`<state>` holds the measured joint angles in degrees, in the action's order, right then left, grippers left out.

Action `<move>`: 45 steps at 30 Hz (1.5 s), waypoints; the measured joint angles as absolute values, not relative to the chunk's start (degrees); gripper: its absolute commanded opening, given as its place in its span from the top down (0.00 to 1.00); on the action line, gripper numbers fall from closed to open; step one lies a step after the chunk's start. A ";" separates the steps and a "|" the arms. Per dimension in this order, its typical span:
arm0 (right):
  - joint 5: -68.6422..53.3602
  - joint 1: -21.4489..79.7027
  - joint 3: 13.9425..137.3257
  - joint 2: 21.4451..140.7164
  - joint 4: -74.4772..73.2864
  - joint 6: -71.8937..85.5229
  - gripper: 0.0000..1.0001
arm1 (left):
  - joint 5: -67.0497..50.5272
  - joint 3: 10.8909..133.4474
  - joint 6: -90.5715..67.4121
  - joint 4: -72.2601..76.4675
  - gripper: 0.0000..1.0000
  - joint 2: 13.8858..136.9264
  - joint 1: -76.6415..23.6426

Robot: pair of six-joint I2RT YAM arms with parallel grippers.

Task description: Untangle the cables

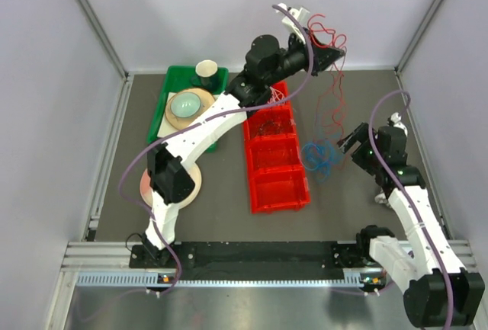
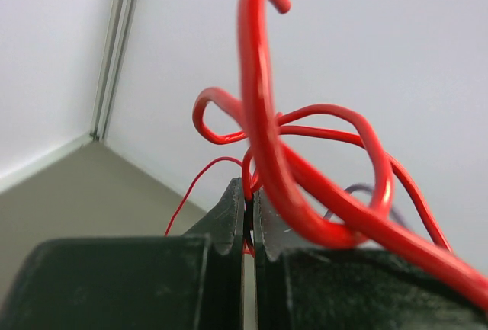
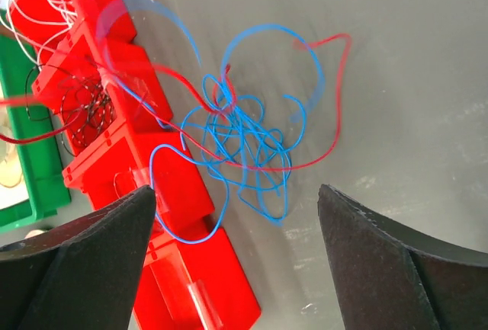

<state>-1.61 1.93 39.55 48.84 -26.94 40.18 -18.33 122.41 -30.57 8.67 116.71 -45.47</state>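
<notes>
Two grippers are over a grey table (image 1: pixel 225 185). The left gripper (image 1: pixel 335 54), high above the far end of a red compartment bin (image 1: pixel 278 191), is clamped on red cables (image 1: pixel 329 78). Their loops trail down toward the table, and the left wrist view shows the fingers (image 2: pixel 229 219) pressed together on a strand. The right gripper (image 1: pixel 348 139), fingers spread and holding nothing, hovers just beside a tangle of blue cables (image 1: pixel 320 156). The tangle hangs over the table right of the bin, crossed by a red strand. Black cables (image 3: pixel 84 109) and white cables (image 3: pixel 42 2) lie in the bin's far compartments.
</notes>
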 measured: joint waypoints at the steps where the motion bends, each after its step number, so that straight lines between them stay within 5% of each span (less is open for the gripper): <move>1: -1.89 1.93 39.07 48.69 -26.46 40.23 0.17 | -18.35 123.63 -30.61 8.47 1.00 116.71 -45.47; 19: -4.62 9.61 34.98 57.32 -18.50 41.58 0.25 | -18.35 131.17 -31.16 7.88 1.00 116.05 -45.54; 45: 2.22 12.16 48.99 71.57 -6.66 39.44 0.31 | -18.81 128.40 -31.38 7.88 1.00 112.07 -45.58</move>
<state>2.22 12.16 48.99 71.57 -6.66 39.44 -18.81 128.40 -31.38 7.88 112.07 -45.58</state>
